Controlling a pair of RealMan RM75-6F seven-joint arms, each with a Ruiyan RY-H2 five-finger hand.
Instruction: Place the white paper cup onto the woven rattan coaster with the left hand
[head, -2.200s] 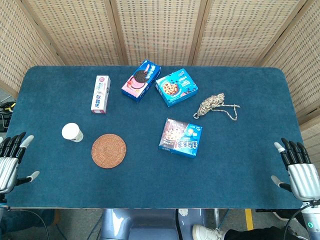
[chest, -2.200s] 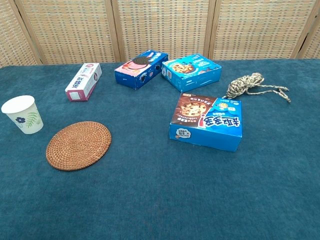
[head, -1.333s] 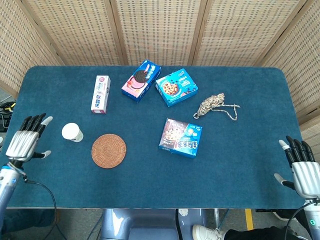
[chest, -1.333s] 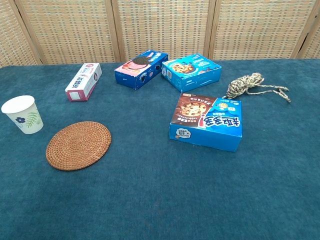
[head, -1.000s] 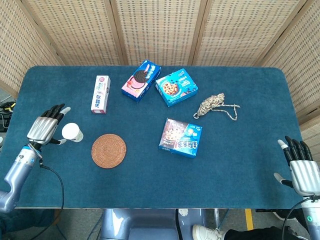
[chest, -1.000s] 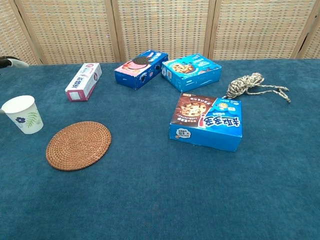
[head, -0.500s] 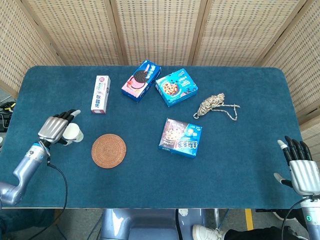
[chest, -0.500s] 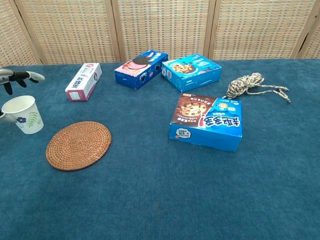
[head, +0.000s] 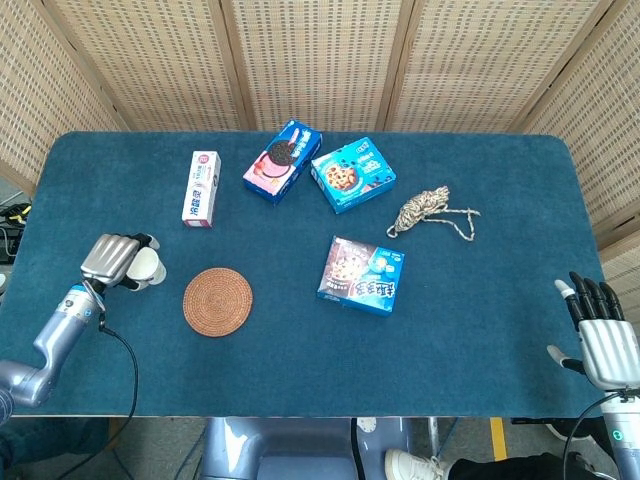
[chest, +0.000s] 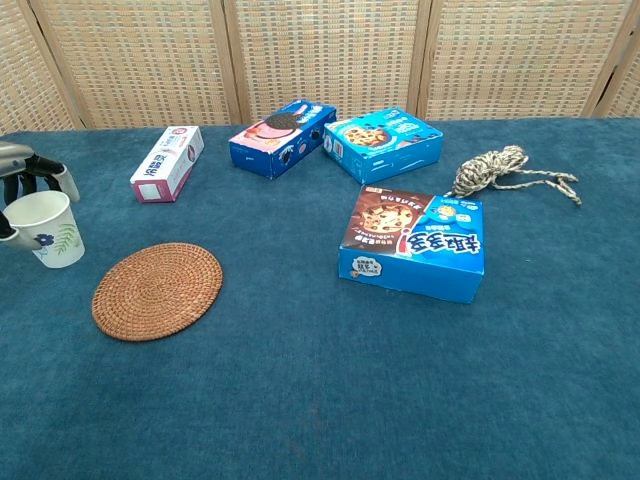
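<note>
The white paper cup (head: 151, 266) with a leaf print (chest: 45, 231) stands on the blue cloth at the left, still on the table. My left hand (head: 112, 257) is wrapped around it from the left, fingers (chest: 45, 166) curled over its far side and the thumb at its near side. The round woven rattan coaster (head: 218, 301) lies flat just right of the cup, a small gap between them (chest: 157, 290). My right hand (head: 602, 343) hovers off the table's right front corner, fingers spread, holding nothing.
A toothpaste box (head: 202, 188), an Oreo box (head: 282, 161) and a blue cookie box (head: 353, 175) lie behind the coaster. A second cookie box (head: 361, 276) and a rope bundle (head: 425, 208) lie to the right. Wicker screens stand behind the table.
My left hand came in from the table's left edge to the cup and its fingers have curled around it; the cup has not moved. The right hand barely moved.
</note>
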